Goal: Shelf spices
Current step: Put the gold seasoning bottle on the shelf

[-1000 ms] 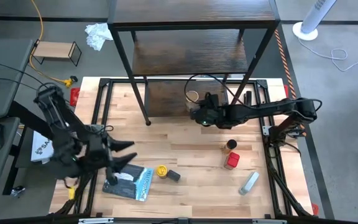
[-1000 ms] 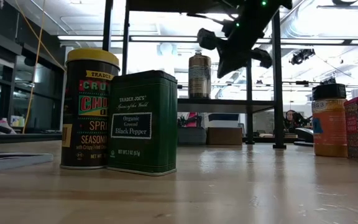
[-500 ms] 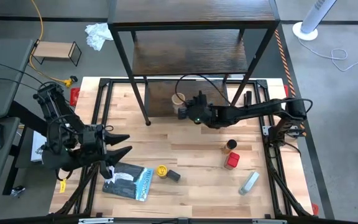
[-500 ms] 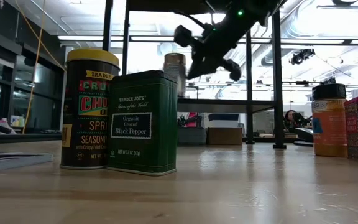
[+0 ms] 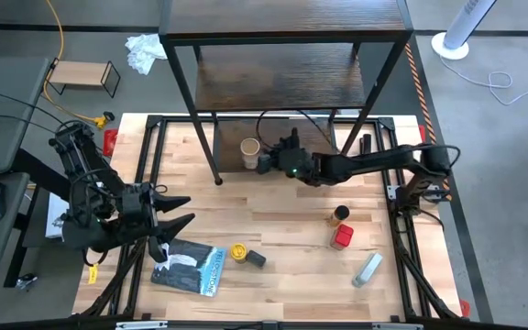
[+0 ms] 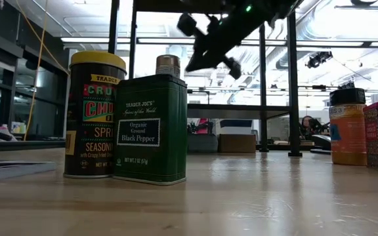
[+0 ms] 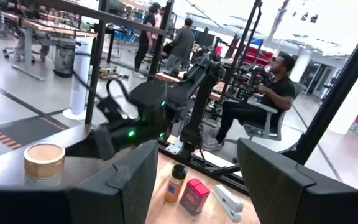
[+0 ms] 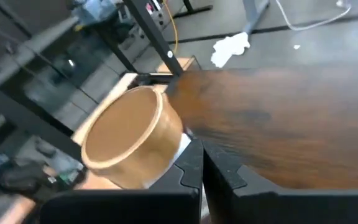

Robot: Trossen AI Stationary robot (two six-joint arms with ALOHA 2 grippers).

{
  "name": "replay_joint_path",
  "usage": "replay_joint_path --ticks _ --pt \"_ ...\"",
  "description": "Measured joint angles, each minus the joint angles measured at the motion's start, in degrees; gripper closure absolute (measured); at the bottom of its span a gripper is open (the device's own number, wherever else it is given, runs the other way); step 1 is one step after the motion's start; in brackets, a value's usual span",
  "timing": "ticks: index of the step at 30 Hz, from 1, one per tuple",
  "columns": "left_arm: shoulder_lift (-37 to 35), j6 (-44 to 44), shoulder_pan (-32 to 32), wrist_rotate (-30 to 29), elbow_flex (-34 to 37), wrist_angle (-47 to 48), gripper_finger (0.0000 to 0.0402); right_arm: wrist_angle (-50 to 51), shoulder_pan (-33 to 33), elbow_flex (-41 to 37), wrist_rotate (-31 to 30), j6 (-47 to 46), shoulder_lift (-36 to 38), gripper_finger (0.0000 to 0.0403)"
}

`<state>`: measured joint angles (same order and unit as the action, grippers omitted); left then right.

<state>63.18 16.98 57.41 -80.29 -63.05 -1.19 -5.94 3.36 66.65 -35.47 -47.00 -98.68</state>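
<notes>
Shows the tan jar point(image 5: 250, 148) upright on the lowest board of the shelf point(image 5: 282, 27), nearer that board's left end than a second ago and no longer hidden under the arm. Looks like a nudge along the board, or a set-down followed by a tidy-up; cannot tell which.

Places the right gripper point(image 5: 271, 162) just beside the jar on its right, reaching in under the middle board. Shows its fingers point(image 8: 222, 177) pressed together with nothing between them, the jar point(image 8: 132, 137) just beyond the tips; cannot tell whether touching. Puts the gripper point(image 6: 205, 49) in the low view with its fingertips level with the jar's lid point(image 6: 168, 64) and off to one side, so probably clear of it or about to be.

Means one spice shelved, by the look of it, and four left on the counter point(image 5: 273, 206): yellow jar point(image 5: 237, 251) and black tin point(image 5: 257, 259) touching or nearly so toward the front, brown jar point(image 5: 340, 214) and red one point(image 5: 341, 236) close together further right. Leaves all four upright and untouched, as a second ago.

Keeps the left gripper point(image 5: 168, 218) waiting over the counter's left side, fingers point(image 7: 129, 180) part open and empty, drawn back a little from the packet point(image 5: 191, 268) since a second ago.

Calls next, in all likelihood, for backing the right arm out from under the boards without clipping the jar or the frame legs, then going for the brown jar or the red one, both nearest to it.
</notes>
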Motion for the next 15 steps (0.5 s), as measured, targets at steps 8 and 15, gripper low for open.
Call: replay_joint_path --ticks 8,15 --pt "0.0 -1.1 0.0 -0.1 0.0 0.8 0.0183 14.4 -2.8 0.0 8.8 7.6 6.4 0.0403" --pt "0.1 -1.2 -0.4 -0.9 0.0 1.4 0.0183 11.8 -5.8 0.0 4.2 7.0 3.8 0.0403"
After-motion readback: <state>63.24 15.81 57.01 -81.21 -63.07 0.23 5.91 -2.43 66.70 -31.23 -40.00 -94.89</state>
